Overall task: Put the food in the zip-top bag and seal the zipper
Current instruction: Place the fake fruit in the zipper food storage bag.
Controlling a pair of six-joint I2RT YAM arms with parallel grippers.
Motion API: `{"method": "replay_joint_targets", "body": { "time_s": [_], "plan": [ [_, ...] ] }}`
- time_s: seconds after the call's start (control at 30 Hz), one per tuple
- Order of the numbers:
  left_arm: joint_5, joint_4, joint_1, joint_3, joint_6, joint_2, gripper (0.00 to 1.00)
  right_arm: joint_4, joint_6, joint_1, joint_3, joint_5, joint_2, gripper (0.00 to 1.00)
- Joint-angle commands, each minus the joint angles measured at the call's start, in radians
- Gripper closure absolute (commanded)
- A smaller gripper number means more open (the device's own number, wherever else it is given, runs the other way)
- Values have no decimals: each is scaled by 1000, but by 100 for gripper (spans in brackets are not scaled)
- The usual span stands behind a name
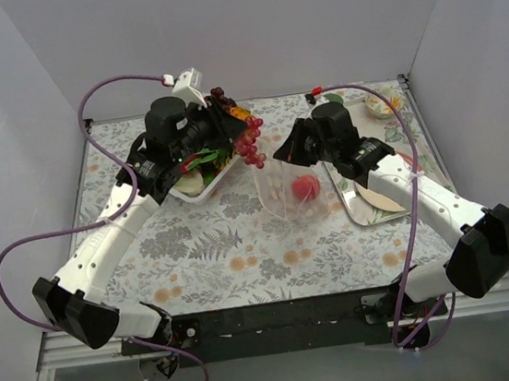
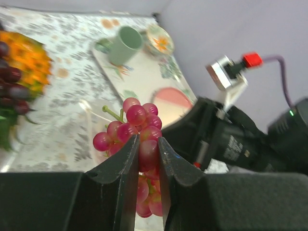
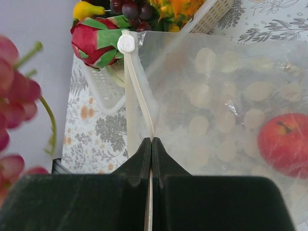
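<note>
Left of the zip-top bag (image 1: pixel 283 192), the white tray (image 1: pixel 197 194) holds the rest of the food. Your left gripper (image 2: pixel 148 144) is clamped on the pink-red grape bunch (image 1: pixel 251 144). The bunch hangs in the air just beside the bag's upper left corner, near its mouth but not yet over it. Its long axis points down and slightly toward the bag. I'd judge the drop depends on bringing that axis in line with the opening, a short way right of the bunch.

Your right gripper (image 3: pixel 151 144) is closed on the zipper (image 3: pixel 139 91), pinching the strip below its white slider (image 3: pixel 126 43) and holding the bag upright off the tabletop (image 1: pixel 243 248). That makes it the arm actually on the bag. A red apple (image 3: pixel 284 142) already lies inside, low and to the right.

The only writing is small white print on the right arm's housing in the left wrist view, too blurred to read. No brand shows.
</note>
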Motion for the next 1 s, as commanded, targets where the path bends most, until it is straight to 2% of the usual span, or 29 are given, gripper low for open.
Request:
{"method": "replay_joint_targets", "body": {
  "time_s": [0.0,0.17,0.5,0.97],
  "plan": [
    [98,94,-60,-62,-96,-63,92,94,59,-23,-6,-76,-28,99],
    [138,139,-80,-121,-139,-71,91,131,99,-47,-42,-117,-48,99],
    [124,171,-94,-227,-190,-77,91,180,154,-75,-96,-166,-88,99],
    [-3,30,-131,-191,-175,47,92,149,139,-76,-115,-119,-134,99]
  ]
}}
